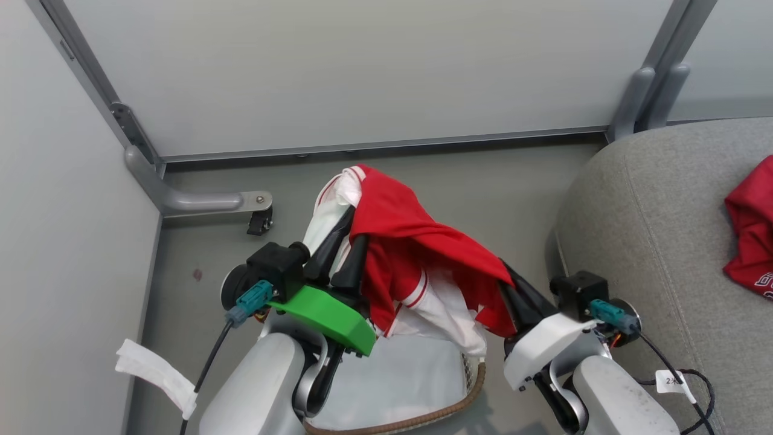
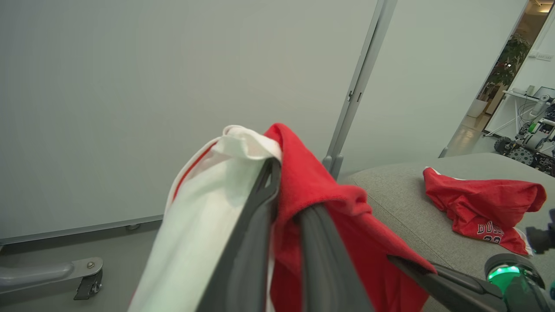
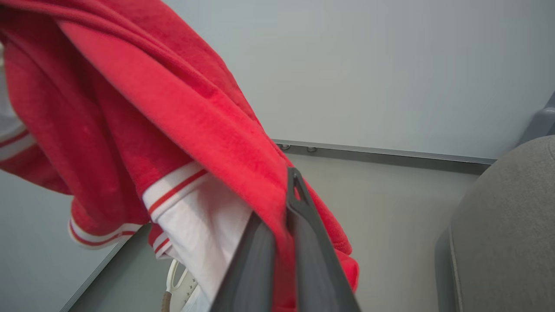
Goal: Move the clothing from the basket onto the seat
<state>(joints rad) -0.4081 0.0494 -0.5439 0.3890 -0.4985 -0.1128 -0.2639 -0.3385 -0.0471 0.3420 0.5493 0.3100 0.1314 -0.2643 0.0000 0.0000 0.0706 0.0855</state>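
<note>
Pale wall panels point(image 1: 362, 72) stand ahead of me and to my left, meeting the grey floor point(image 1: 483, 181) along a metal rail. The grey seat point(image 1: 652, 241) fills the space to my right, its rounded corner near my right forearm. The basket point(image 1: 423, 417) sits on the floor low between my two arms, its brown woven rim curving round the white liner point(image 1: 398, 374).

Above the basket hangs the red and white garment point(image 1: 416, 241), stretched between my two grippers and clear of the seat. Its white striped-edged panels droop toward the liner; I cannot tell whether the lowest fold touches the rim. The second piece, a red top with white lettering point(image 1: 752, 229), lies crumpled on the seat, well apart from the basket.

My right gripper point(image 1: 507, 275) has its jaws pressed together on a red fold of the hanging garment, which runs down between the two dark fingers in the right wrist view. My left gripper point(image 1: 357, 225) points up and away from me, its jaws a little apart with red cloth bunched in the gap and white cloth draped over the outer finger. I cannot tell whether they pinch the cloth or merely carry it.

A metal foot with a small caster point(image 1: 256, 220) stands at the left wall.
</note>
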